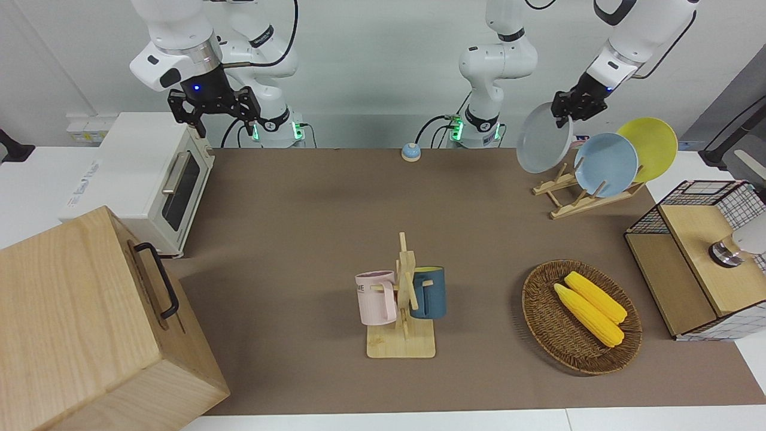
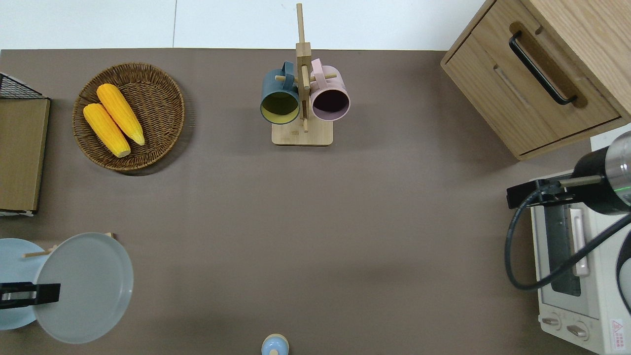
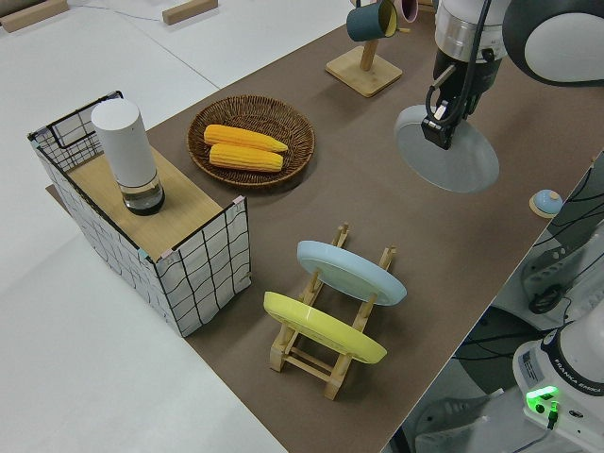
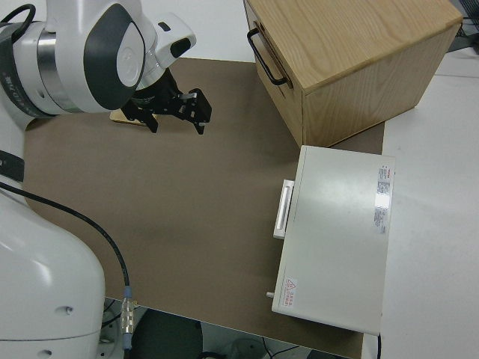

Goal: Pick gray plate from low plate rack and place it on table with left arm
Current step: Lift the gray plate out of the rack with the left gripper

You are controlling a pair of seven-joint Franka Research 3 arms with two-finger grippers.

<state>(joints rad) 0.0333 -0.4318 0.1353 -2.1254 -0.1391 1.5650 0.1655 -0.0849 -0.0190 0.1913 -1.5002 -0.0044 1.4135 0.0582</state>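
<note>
Left gripper (image 1: 568, 114) clamped on the rim of the gray plate (image 1: 541, 146), holding it in the air, tilted, clear of the low plate rack (image 1: 574, 197). Seen from overhead: plate (image 2: 84, 288) over the table (image 2: 315, 222) near its edge at the left arm's end, toward the corner nearest the robots, overlapping the light blue plate (image 2: 12, 261) and one end of the rack. Seen from the side: plate (image 3: 446, 151) hanging under the gripper (image 3: 437, 127) above bare tabletop, apart from the rack (image 3: 330, 330).

Rack on the table at the left arm's end, still carrying the light blue plate (image 1: 605, 164) and the yellow plate (image 1: 649, 146), both leaning in their slots.

Wicker basket (image 1: 541, 323) with two corn cobs (image 1: 589, 308) toward the table's edge farthest from the robots; mug stand (image 1: 404, 299) with a pink and a blue mug mid-table along the same edge.

Right arm parked, right gripper (image 1: 215, 114) with fingers spread apart.
</note>
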